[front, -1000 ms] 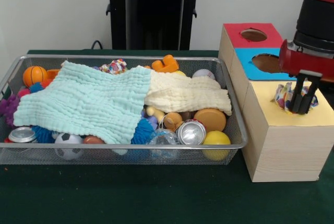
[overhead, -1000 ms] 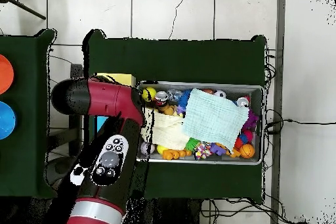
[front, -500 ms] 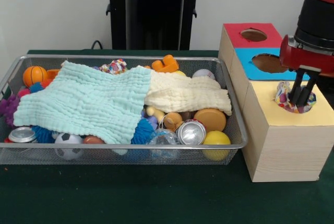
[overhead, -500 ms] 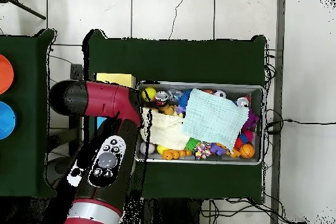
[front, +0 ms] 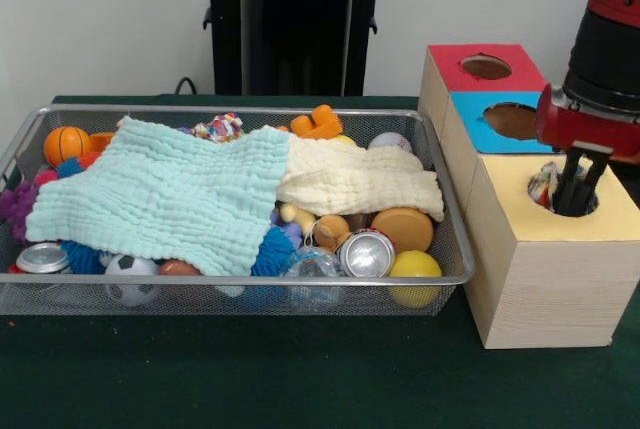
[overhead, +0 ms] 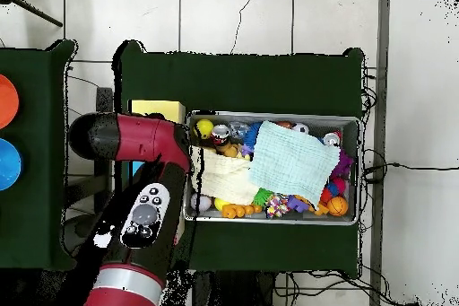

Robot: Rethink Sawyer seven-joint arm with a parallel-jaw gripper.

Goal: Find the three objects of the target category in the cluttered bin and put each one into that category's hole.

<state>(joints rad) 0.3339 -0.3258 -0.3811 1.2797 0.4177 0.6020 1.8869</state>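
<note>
Pincer [front: 572, 192]: you see its two dark fingers standing close together, reaching down into the hole of the yellow-topped section of the wooden box [front: 545, 279]. A multicoloured fabric ball [front: 543, 186] sits at the hole's left rim, touching the fingers; you cannot tell whether the fingers grip it or merely rest against it.

Counter [front: 250, 379]: its dark green cover carries the wire mesh bin [front: 240, 294] and, just beside the bin's right end, the wooden box. The box top runs in three sections: red [front: 520, 67] farthest back, blue [front: 478, 119] in the middle, yellow nearest the camera, each with a round hole.

Red and black arm [overhead: 134, 186]: in the overhead view you find it lying over the box, hiding most of it.

Bin contents: a pale turquoise cloth [front: 170, 194] covers the left and middle, overlapping a cream cloth [front: 360, 181] to its right. Along the front wall you can pick out two crushed cans [front: 366, 253], a yellow ball [front: 414, 267], a small soccer ball [front: 130, 271] and a blue spiky ball [front: 275, 249]. A small basketball [front: 66, 144] lies at the back left corner, an orange toy [front: 318, 124] and another patterned fabric ball [front: 218, 129] along the back wall.
</note>
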